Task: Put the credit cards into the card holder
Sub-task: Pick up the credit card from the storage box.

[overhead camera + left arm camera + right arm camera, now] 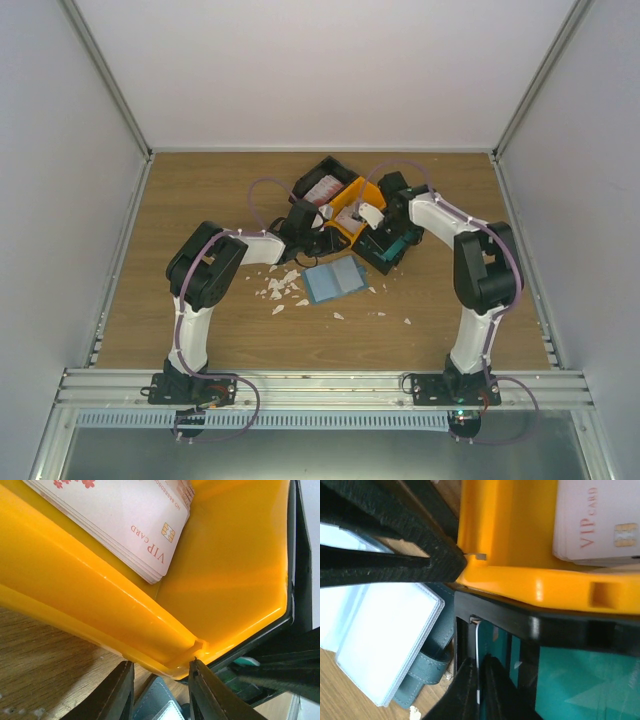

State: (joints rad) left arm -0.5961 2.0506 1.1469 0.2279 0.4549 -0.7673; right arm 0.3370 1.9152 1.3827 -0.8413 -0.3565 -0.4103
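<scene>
The blue-teal card holder (333, 280) lies open on the table; it also shows in the right wrist view (380, 645) and between the left fingers (159, 705). A stack of whitish VIP credit cards (125, 520) lies in the orange bin (235, 580). Teal credit cards (585, 685) sit in a black bin (520, 625). My left gripper (161, 666) is open and empty at the orange bin's near rim. My right gripper (479, 670) is shut on a teal card (478, 645), seen edge-on at the black bin's corner.
A second black bin (325, 180) with red-and-white cards stands behind the orange bin (352, 205). White scraps (280, 290) lie scattered on the wood left of the holder and in front of it. The two grippers (322, 228) (385, 238) are close together over the bins.
</scene>
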